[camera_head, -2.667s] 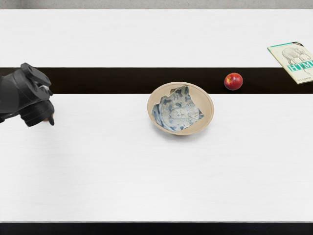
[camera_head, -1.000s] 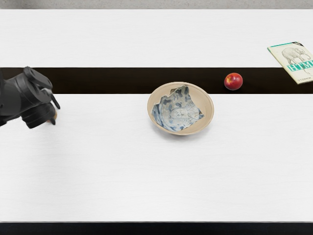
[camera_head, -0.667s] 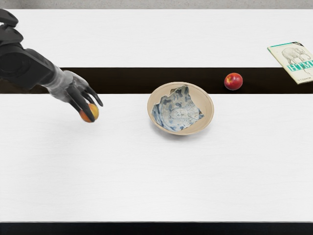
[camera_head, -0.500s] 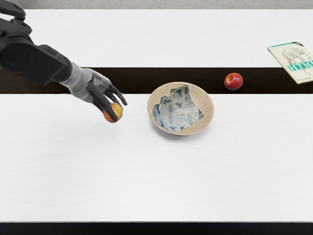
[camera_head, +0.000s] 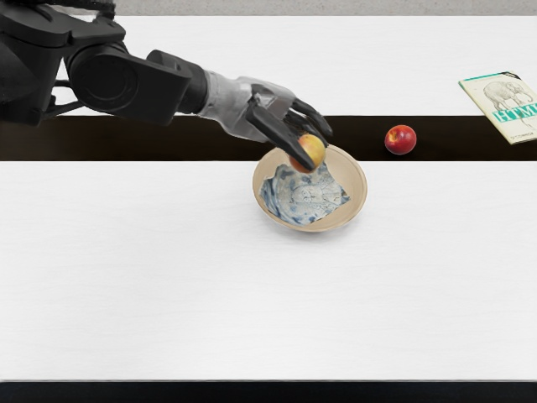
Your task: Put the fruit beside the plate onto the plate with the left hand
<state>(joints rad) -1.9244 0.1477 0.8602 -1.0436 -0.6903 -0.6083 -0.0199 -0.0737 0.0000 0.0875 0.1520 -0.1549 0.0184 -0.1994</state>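
My left hand [camera_head: 273,122] clamps dark fingers [camera_head: 284,141] around a smooth, round orange fruit [camera_head: 313,151]. It overlaps the beige, blue-mottled plate [camera_head: 357,180] at its far rim.

I read the fruit [camera_head: 312,150] as orange-yellow with a red blush on one side. Left hand [camera_head: 277,117]: pale grey back, black fingers [camera_head: 281,138]. Arm [camera_head: 126,80] is matte black. Plate [camera_head: 360,186]: tan rim, centre mottled blue on off-white in an irregular blotchy patch; there's a faint figure in it that I can't resolve. Apple [camera_head: 400,139] toward the table's far right: deep red, small pale highlight. Book [camera_head: 503,105] at the far right corner: white cover, teal edge strip, grey elephant line drawing, teal lettering. Table [camera_head: 252,294]: white with faint grain, and one dark brown band [camera_head: 470,138] running from the left edge to the right.
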